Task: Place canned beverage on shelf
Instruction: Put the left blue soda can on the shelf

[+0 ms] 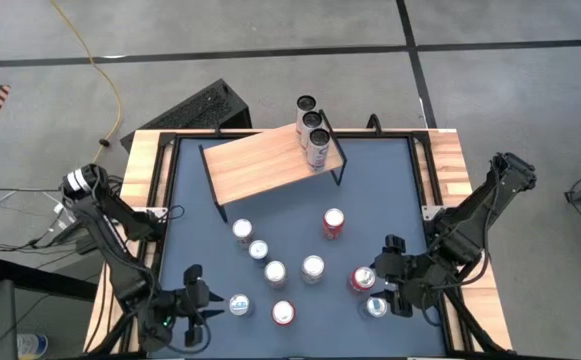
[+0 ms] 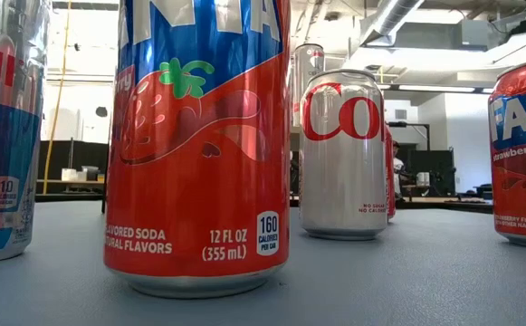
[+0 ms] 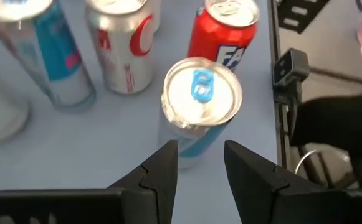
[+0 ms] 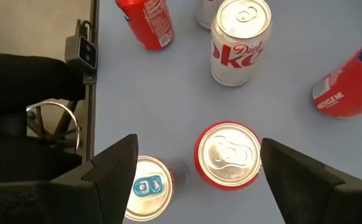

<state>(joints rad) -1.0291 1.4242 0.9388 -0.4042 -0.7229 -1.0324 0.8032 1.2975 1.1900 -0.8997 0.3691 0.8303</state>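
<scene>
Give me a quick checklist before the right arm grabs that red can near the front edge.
1. Right claw open wide: ok.
2. Red can upright, below the claw's fingers: ok.
3. Blue-tab can sits close below one finger and may get bumped: not ok.
4. Shelf has bare board left of the three cans on it: ok.
5. Left claw over near the table's other front corner, empty, away from the right arm: ok.
6. How far above the table the right claw sits: cannot tell.
</scene>
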